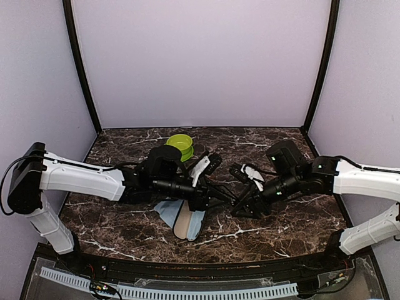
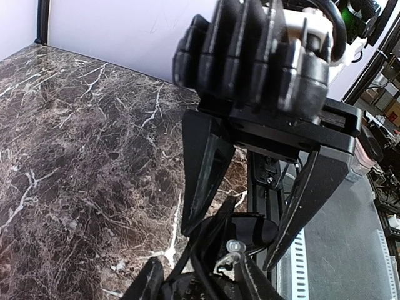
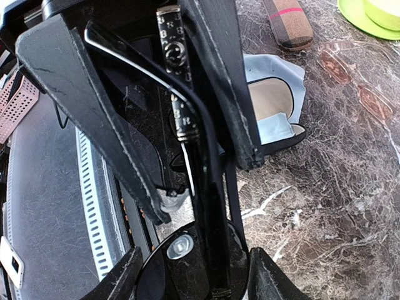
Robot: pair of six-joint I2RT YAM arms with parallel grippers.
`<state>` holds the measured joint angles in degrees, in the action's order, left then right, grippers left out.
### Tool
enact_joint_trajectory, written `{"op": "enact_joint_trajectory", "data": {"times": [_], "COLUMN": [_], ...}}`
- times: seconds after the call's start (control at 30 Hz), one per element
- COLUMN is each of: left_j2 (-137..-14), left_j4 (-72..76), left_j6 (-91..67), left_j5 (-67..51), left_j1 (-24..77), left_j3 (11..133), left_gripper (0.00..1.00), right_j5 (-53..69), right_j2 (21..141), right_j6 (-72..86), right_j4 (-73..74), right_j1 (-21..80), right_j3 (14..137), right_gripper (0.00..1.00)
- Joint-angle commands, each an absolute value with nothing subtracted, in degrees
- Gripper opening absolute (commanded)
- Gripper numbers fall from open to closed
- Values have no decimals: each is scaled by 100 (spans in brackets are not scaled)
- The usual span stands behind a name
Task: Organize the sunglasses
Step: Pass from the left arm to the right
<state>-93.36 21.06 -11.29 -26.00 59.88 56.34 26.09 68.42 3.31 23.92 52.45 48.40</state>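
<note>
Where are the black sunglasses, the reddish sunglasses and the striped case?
black sunglasses (image 3: 177, 81): right wrist view, on the patterned temple arm.
reddish sunglasses (image 3: 332, 65): right wrist view, on one lens.
striped case (image 3: 289, 22): right wrist view, on its striped top.

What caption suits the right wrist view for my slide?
Right pincer straddles black sunglasses that the left pincer holds above the marble table.
</note>
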Motion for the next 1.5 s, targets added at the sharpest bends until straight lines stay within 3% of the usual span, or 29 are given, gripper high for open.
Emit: {"op": "enact_joint_trajectory", "data": {"times": [0.0,0.3,0.6,0.97,1.47], "left_j2": [-9341,-9349,-9251,-9293,-9738], "left_j4": [2265,2417,3002,4092,5543], "left_j6": [-1269,-1424,-1756,-2657,-3831], "left_j5": [-2816,-2811,-2838,-2268,-2089], "left_j1": [5967,5929,5808,5722,5730], "left_j3": [5830,5780,5478,5010,4762], "left_gripper": [37,47,70,80,82], "right_j5": [2657,2782,2723,2531,2182], "right_j2": [6860,6834,6723,6497,6639], "right_j6": [390,639,957,1486,2053], "right_j4": [2119,1736,1375,619,-13], "right_j1": [5273,5273,5273,5273,5347], "right_j3": [4828,4615,4471,4224,4075], "right_gripper": [44,39,36,32,30]}}
